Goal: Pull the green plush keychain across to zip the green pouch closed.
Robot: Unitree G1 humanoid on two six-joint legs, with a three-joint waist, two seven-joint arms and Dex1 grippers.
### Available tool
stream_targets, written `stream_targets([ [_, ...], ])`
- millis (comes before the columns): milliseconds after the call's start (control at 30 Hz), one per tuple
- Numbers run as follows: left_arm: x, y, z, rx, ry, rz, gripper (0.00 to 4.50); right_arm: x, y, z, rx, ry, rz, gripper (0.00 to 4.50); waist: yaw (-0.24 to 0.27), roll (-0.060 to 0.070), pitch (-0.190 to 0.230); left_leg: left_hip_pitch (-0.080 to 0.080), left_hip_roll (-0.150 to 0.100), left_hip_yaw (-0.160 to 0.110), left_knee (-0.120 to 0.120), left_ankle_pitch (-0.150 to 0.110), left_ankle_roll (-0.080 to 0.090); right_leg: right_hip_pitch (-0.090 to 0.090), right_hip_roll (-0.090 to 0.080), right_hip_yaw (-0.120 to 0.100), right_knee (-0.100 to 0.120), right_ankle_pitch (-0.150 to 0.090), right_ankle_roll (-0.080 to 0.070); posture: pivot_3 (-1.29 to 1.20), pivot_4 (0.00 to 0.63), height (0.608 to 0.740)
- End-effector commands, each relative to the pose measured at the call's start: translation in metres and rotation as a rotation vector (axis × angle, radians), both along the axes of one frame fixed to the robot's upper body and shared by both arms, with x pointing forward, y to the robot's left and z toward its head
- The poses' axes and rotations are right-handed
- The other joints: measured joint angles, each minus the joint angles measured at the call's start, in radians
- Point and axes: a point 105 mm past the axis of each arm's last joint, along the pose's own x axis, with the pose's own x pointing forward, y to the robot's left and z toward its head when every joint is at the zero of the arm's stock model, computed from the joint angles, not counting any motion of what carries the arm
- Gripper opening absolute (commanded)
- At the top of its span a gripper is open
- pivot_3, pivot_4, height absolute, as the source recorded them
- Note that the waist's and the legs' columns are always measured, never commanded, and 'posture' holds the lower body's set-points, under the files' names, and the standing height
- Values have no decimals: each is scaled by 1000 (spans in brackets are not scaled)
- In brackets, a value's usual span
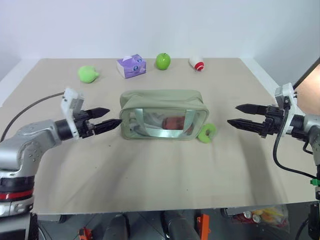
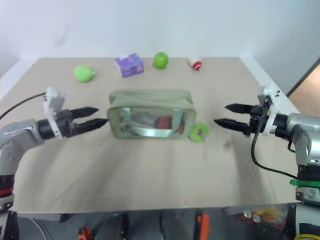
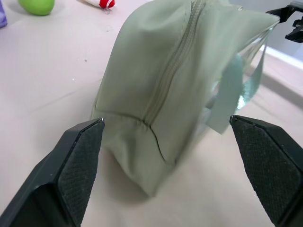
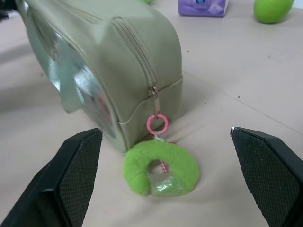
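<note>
The pale green pouch [image 1: 161, 114] stands mid-table, clear window facing me, its top zipper [image 3: 166, 75] drawn shut along its length. The green plush keychain [image 1: 207, 132], a fuzzy ring on a pink clasp [image 4: 157, 124], lies on the table at the pouch's right end, hanging from the zipper pull. My left gripper [image 1: 107, 119] is open just off the pouch's left end, touching nothing. My right gripper [image 1: 241, 116] is open to the right of the keychain, apart from it, with nothing between its fingers.
Along the table's far side sit a lime plush lump [image 1: 88, 74], a purple tissue box [image 1: 131, 66], a glossy green apple [image 1: 162, 61] and a small white-and-red object [image 1: 197, 63]. The beige table [image 1: 160, 175] is bare in front of the pouch.
</note>
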Motion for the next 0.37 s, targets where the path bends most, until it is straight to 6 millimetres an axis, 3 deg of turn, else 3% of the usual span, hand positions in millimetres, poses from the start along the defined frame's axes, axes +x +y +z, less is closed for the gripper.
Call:
stream_targets([
  [33, -11, 32, 18, -46, -56, 121, 4465, -19, -2, 23, 22, -85, -7, 4500, 3, 0, 0, -1, 0, 0, -1, 0, 0, -1, 0, 0, 0, 0, 0, 0, 150, 740],
  [233, -20, 47, 3, -88, 16, 198, 4465, -35, 5, 35, 102, -136, -35, 4500, 6, 0, 0, 0, 0, 0, 1, -1, 0, 0, -1, 0, 0, -1, 0, 0, 150, 740],
  [367, -18, 48, -9, -111, 69, 202, 4465, -38, 14, 33, 113, -141, -28, 4500, 5, 0, 0, 0, 0, 0, 3, -1, -1, 0, -1, 0, 0, -1, 0, 0, 150, 740],
])
